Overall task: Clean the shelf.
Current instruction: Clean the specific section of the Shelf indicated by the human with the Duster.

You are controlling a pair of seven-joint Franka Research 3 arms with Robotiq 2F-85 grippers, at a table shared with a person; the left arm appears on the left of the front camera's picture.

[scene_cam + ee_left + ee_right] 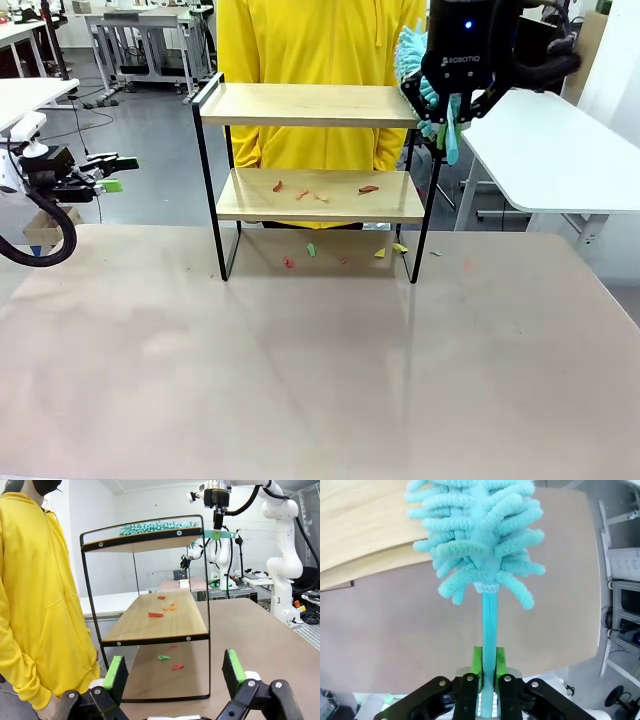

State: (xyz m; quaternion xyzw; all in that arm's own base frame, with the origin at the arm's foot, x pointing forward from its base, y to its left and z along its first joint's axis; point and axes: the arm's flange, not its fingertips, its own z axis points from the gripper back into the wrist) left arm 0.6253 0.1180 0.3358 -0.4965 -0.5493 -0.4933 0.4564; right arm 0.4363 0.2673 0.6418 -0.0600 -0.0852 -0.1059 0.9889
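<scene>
The shelf (310, 103) stands at the far middle of the table, with small red and orange scraps (300, 190) on its lower board and more scraps (340, 255) on the table under it. My right gripper (447, 105) hangs at the shelf's top right corner, shut on the handle of a turquoise duster (408, 55). In the right wrist view the gripper (488, 665) pinches the handle and the fluffy duster head (480, 540) reaches over the top board (360, 525). My left gripper (115, 172) is open, off to the shelf's left. Its own view shows the gripper (175, 672) facing the shelf (155, 625) end-on.
A person in a yellow hoodie (310, 40) stands just behind the shelf. A white table (560, 150) sits at the right and another (25, 95) at the far left. The near part of the brown table (320, 370) is bare.
</scene>
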